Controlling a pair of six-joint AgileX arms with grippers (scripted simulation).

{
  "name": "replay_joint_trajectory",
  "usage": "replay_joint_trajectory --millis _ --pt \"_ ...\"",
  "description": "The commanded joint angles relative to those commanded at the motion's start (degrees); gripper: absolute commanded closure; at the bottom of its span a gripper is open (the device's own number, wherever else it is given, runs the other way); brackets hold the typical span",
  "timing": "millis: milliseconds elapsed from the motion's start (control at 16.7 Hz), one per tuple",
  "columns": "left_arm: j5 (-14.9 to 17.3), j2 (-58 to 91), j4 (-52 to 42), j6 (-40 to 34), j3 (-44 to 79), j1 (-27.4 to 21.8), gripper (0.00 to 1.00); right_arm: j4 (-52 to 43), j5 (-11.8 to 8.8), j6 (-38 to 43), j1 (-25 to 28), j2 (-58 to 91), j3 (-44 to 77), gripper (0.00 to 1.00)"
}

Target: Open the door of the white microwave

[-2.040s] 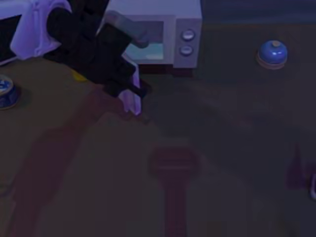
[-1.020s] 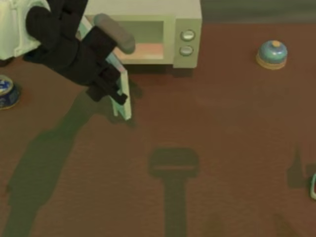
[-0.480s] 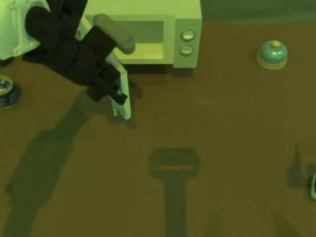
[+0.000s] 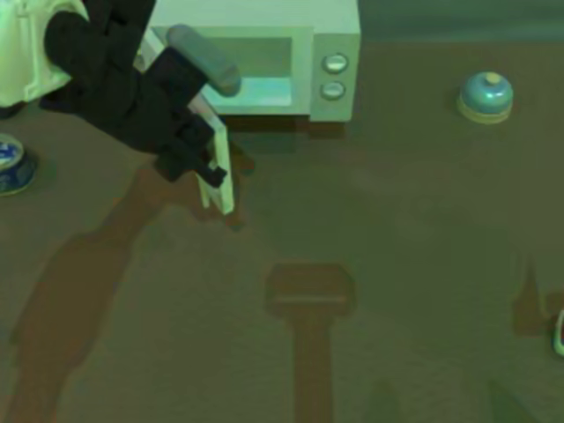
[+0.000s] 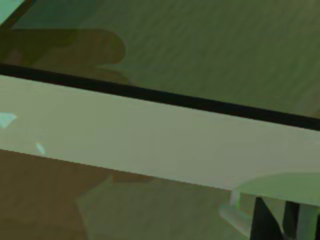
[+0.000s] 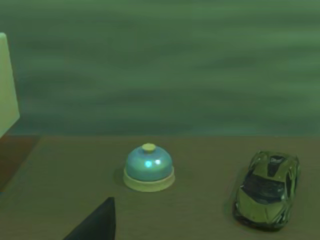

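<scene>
Hiding my left gripper (image 4: 211, 174) at the door (image 4: 220, 176) beside the white microwave (image 4: 264, 35), my arm blocks its grip: cannot tell.

Dim, greenish light covers all three views. In the top view the surface (image 4: 397, 264) carries soft brownish shadows: a long one below the left arm (image 4: 132, 97), and a T-shaped one at centre. The bell (image 6: 148, 168) shows a small bright glint. Edges look soft throughout.

White microwave (image 4: 264, 22) at table's back-left, door (image 4: 222, 167) swung wide open twd front.
</scene>
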Motion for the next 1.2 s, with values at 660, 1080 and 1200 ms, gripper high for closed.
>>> replay_joint_trajectory --millis 660,1080,1200 --pt "5.1 -1.02 -3.66 11.74 -0.4 4.79 1.0 0.0 0.0 0.0 0.0 0.0 0.0 0.0" --pt "5.1 -1.02 -3.66 11.74 -0.4 4.79 1.0 0.0 0.0 0.0 0.0 0.0 0.0 0.0" --pt "5.1 -1.02 -3.66 11.74 -0.4 4.79 1.0 0.0 0.0 0.0 0.0 0.0 0.0 0.0"
